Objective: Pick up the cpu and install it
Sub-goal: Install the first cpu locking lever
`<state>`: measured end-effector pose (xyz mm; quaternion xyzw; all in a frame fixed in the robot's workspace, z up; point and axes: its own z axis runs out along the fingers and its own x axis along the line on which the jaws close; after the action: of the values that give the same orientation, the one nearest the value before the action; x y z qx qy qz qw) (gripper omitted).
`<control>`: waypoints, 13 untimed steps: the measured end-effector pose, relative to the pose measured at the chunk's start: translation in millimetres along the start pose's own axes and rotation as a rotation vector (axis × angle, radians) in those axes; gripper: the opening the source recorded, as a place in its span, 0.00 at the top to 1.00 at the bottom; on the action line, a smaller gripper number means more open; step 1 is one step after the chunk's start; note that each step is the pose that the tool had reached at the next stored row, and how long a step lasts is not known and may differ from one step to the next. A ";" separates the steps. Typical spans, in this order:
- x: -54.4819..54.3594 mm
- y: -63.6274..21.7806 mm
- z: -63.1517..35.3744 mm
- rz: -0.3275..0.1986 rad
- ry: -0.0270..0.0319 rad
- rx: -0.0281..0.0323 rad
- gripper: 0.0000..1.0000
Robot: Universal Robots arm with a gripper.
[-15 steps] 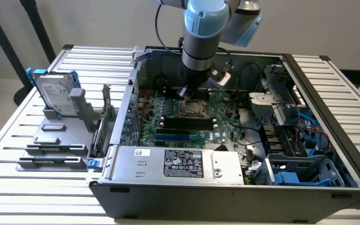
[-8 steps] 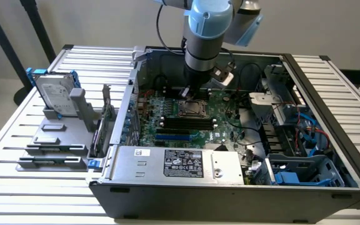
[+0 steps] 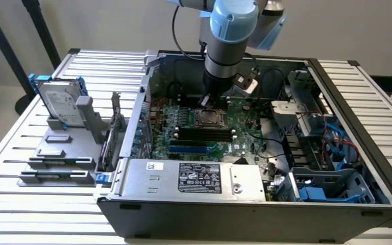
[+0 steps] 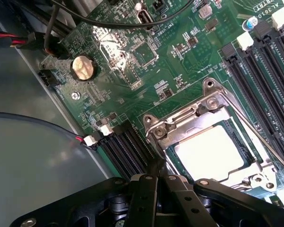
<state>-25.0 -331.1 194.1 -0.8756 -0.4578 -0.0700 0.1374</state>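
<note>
The cpu (image 4: 209,150) lies flat in its socket on the motherboard (image 4: 180,61), its bright silver top framed by the metal retention bracket (image 4: 199,111). In the exterior view the socket sits near the middle of the board inside the open computer case (image 3: 250,214). The gripper (image 4: 156,177) hangs just beside the socket's edge, its jaws closed together on nothing. A coin cell battery (image 4: 82,67) sits well apart on the board. A hard drive (image 3: 59,104) in a blue frame stands outside the case on the slatted tabletop (image 3: 19,153)
</note>
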 end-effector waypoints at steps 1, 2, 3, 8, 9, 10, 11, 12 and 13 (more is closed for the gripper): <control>0.3 0.6 0.2 -0.001 -0.0002 0.0003 0.89; 0.6 1.1 0.5 -0.002 -0.0002 0.0006 0.89; 0.9 1.7 0.7 -0.004 -0.0005 0.0009 0.89; 2.0 4.2 1.3 -0.009 -0.0017 0.0024 0.89; 2.0 4.4 1.3 -0.010 -0.0016 0.0026 0.89; 2.0 4.8 1.3 -0.011 -0.0017 0.0030 0.89; 2.2 5.2 1.2 -0.011 -0.0018 0.0033 0.89; 2.3 5.5 1.2 -0.012 -0.0020 0.0032 0.89; 2.2 6.0 1.1 -0.012 -0.0020 0.0035 0.89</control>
<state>-18.9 -332.3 192.6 -0.8726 -0.4635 -0.0692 0.1380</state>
